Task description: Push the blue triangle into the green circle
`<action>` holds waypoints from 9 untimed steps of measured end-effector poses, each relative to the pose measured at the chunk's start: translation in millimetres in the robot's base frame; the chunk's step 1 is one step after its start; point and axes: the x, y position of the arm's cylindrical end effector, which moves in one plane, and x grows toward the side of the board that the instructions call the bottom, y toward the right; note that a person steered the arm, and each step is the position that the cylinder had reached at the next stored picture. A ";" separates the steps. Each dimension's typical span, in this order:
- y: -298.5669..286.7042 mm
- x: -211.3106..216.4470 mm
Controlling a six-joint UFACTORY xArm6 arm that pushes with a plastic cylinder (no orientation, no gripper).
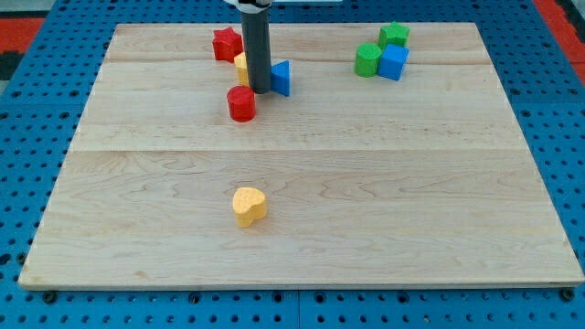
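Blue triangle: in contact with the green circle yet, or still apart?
Apart. The blue triangle sits by my tip at the view's top centre; the green circle lies well to the view's right.

A pale wooden desk (pixel 302 228) of joined planks fills most of the view. Around it lies a blue perforated base (pixel 27 119), with red patches (pixel 559 16) at the top corners.

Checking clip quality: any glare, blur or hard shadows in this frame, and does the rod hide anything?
Camera view: even, soft lighting, faint shadows under blocks, no glare on the board; focus is sharp throughout. The rod covers part of a yellow block; my tip sits just left of the blue triangle.
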 end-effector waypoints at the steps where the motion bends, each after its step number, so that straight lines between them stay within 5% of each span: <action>1: 45.3 -21.5; 3: 108.0 -59.8; 9: 71.1 -118.9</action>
